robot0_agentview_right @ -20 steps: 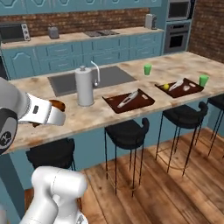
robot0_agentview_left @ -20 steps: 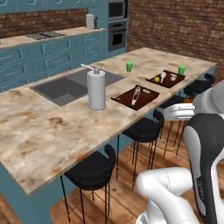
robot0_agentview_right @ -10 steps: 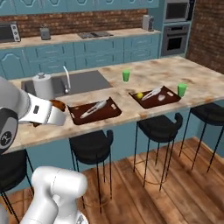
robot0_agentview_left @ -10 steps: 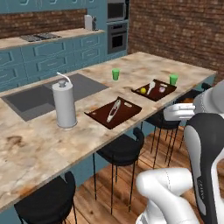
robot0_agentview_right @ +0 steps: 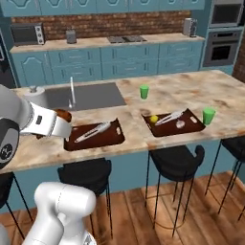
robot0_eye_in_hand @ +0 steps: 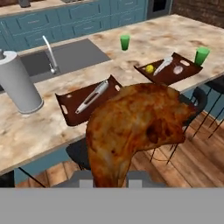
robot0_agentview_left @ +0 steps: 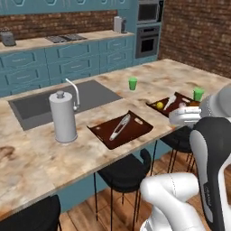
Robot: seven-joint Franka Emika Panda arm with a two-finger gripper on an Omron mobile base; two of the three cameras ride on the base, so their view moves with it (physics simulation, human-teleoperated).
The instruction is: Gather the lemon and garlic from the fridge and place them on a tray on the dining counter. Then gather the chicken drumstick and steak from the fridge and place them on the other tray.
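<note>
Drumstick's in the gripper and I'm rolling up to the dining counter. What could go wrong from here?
Wrong tray: the far tray already holds the lemon and garlic, so the chicken drumstick belongs on the near tray.

Clutter: a utensil lies across the near tray, and the drumstick may land on it or push it off.

Slip: the gripper holds only the narrow end, so the drumstick might swing or drop.

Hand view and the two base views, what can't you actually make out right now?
- Fingertips of the gripper: hidden in the hand view behind the chicken drumstick it holds.
- Drumstick: mostly covered by the white arm in the right base view.
- Garlic on the far tray: too small to confirm.
</note>
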